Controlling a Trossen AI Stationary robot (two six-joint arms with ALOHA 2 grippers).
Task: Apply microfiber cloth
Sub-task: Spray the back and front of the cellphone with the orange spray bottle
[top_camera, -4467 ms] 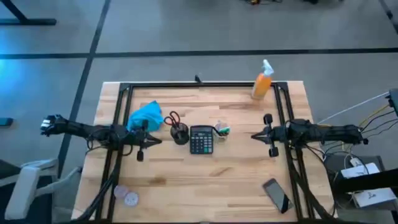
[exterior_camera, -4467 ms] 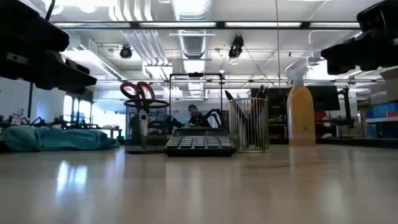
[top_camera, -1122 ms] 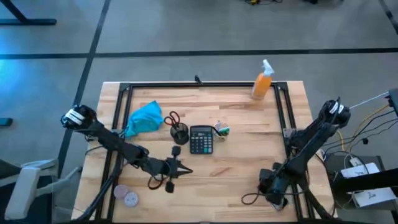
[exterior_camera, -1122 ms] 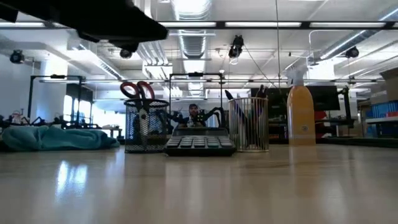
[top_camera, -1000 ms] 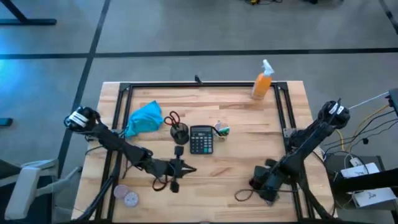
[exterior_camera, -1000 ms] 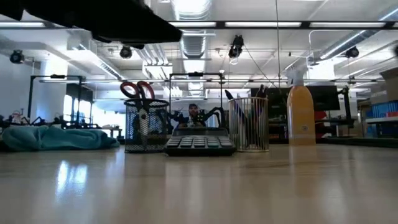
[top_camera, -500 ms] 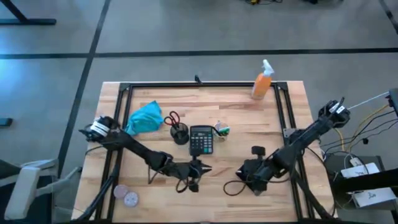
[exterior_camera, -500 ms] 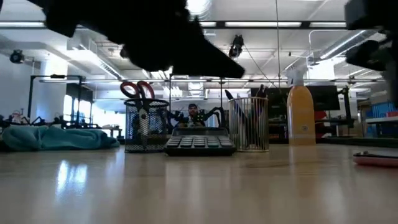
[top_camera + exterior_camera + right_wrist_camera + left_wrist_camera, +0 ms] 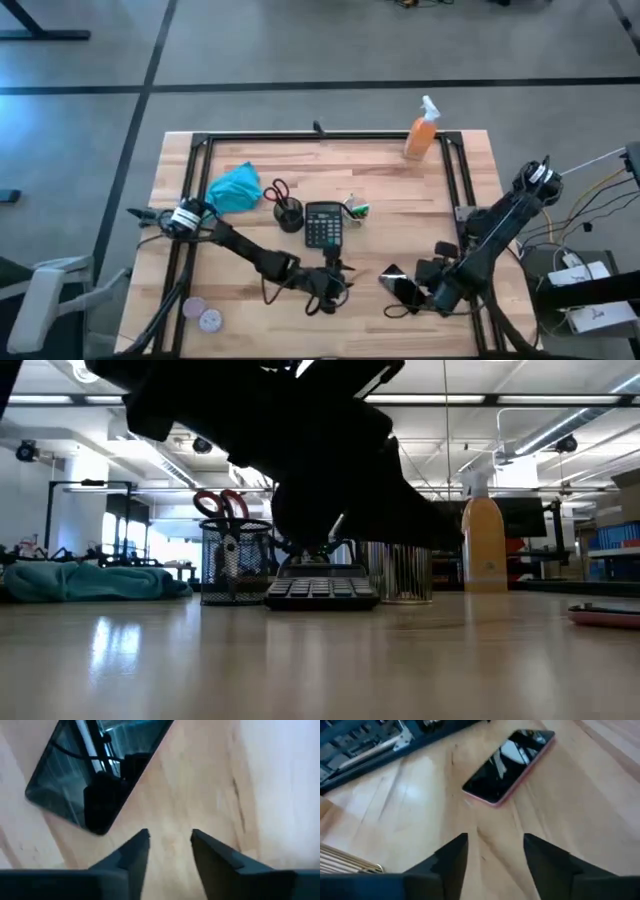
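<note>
On the pale wooden worktop [image 9: 250, 305], the soft turquoise microfiber cloth [image 9: 233, 189] is lying bunched at the far left corner. It is looking light and limp, best pinched on a raised fold. Left gripper [image 9: 492, 851] and right gripper [image 9: 170, 845] are hovering with released jaws near a pink-edged phone [image 9: 510, 764].

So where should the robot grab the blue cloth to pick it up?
Probably from straight above, pinching the raised bunched hump in the middle of the microfiber cloth. It lies as a low, crumpled heap on the table, so its flat edges give little to hold. The left gripper is nearer, but it is open over bare wood, well away from the cloth.
</note>
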